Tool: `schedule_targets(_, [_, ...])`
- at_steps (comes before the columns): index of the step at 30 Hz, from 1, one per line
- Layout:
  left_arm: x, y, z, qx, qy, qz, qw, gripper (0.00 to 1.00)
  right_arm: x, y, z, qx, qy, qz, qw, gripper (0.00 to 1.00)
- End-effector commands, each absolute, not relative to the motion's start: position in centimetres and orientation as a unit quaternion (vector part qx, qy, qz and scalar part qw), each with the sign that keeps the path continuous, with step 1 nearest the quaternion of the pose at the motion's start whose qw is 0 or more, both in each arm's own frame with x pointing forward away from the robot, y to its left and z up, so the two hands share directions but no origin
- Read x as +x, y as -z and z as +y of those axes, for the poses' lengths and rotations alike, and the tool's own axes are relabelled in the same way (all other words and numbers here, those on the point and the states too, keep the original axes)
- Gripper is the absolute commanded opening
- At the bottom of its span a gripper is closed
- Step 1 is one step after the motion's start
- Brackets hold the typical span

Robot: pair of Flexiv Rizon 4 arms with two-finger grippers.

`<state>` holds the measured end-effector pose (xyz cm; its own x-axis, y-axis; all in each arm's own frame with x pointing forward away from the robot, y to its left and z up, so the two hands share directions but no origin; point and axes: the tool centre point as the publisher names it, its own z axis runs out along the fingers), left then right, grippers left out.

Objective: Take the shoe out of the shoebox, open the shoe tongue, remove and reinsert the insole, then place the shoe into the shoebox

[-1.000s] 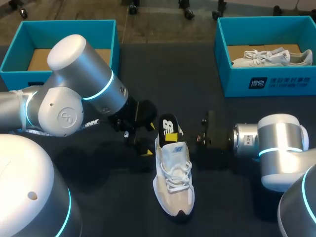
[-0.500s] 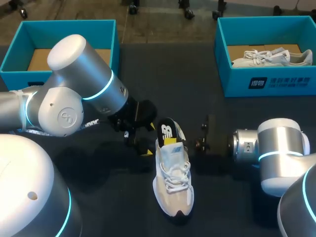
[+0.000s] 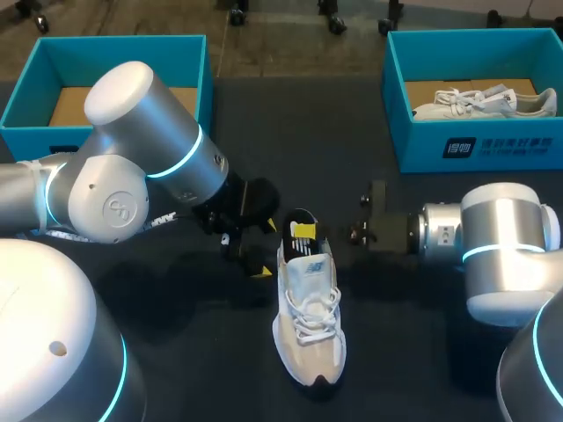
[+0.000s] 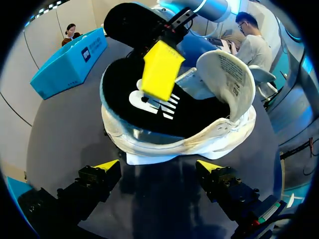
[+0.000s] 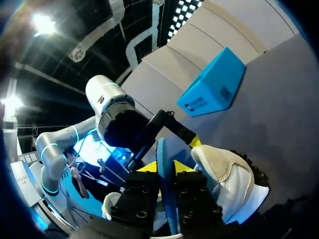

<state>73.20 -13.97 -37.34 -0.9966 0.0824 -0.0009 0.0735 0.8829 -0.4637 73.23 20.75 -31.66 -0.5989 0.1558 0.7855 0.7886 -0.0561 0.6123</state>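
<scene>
Black foam insole (image 4: 144, 107), clenched between fingers of right gripper (image 5: 166, 169), now sits deeper in white lace-up sneaker (image 4: 199, 142), reinsertion progressing; left gripper (image 4: 158, 167) released, empty.

Shoe (image 3: 309, 321) on table (image 3: 299, 132), before left shoebox (image 3: 123, 40) and right shoebox (image 3: 475, 145)

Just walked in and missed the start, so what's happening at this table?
The right gripper is shut on a black insole, holding it partly inside a white shoe that lies on the table between the arms. The left gripper sits open at the shoe's heel end, gripping nothing. One blue box holds another shoe; the other box shows none.
</scene>
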Motion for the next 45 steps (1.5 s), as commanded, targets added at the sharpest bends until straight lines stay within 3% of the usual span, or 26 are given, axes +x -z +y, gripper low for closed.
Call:
schedule_targets(1, [73.3,37.5,-14.0,-0.041,-0.239,-0.970,0.010,1.00,73.2,32.8,20.6,-0.371,0.625,-0.634,0.265,0.00])
schedule_targets(14, [73.3,37.5,-14.0,-0.041,-0.239,-0.970,0.010,1.00,70.4,35.1,20.4,-0.402,0.625,-0.609,0.276,0.00])
schedule_targets(15, [73.3,37.5,-14.0,-0.041,-0.239,-0.970,0.010,1.00,70.5,34.6,20.5,-0.397,0.627,-0.613,0.271,0.11])
schedule_targets(16, [73.3,37.5,-14.0,-0.041,-0.239,-0.970,0.010,1.00,70.7,34.3,20.6,-0.395,0.626,-0.617,0.268,0.31])
schedule_targets(17, [73.3,37.5,-14.0,-0.041,-0.239,-0.970,0.010,1.00,70.8,33.9,20.6,-0.392,0.626,-0.620,0.263,0.40])
schedule_targets(19, [73.3,37.5,-14.0,-0.041,-0.239,-0.970,0.010,1.00,71.1,33.4,20.8,-0.388,0.623,-0.628,0.258,0.45])
schedule_targets(24, [73.3,37.5,-14.0,-0.041,-0.239,-0.970,0.010,1.00,71.8,32.6,21.0,-0.384,0.618,-0.638,0.250,0.46])
schedule_targets(28, [73.3,37.5,-14.0,-0.041,-0.239,-0.970,0.010,1.00,72.5,32.5,21.0,-0.386,0.614,-0.642,0.247,0.36])
schedule_targets(29, [73.3,37.5,-14.0,-0.041,-0.239,-0.970,0.010,1.00,72.6,32.6,20.9,-0.389,0.613,-0.642,0.247,0.27])
schedule_targets(30, [73.3,37.5,-14.0,-0.041,-0.239,-0.970,0.010,1.00,72.7,32.7,20.9,-0.391,0.612,-0.642,0.247,0.03])
schedule_targets(31, [73.3,37.5,-14.0,-0.041,-0.239,-0.970,0.010,1.00,72.8,32.8,20.9,-0.392,0.611,-0.641,0.248,0.00])
schedule_targets(45, [73.3,37.5,-14.0,-0.041,-0.239,-0.970,0.010,1.00,70.6,34.4,20.1,-0.422,0.605,-0.628,0.248,0.00])
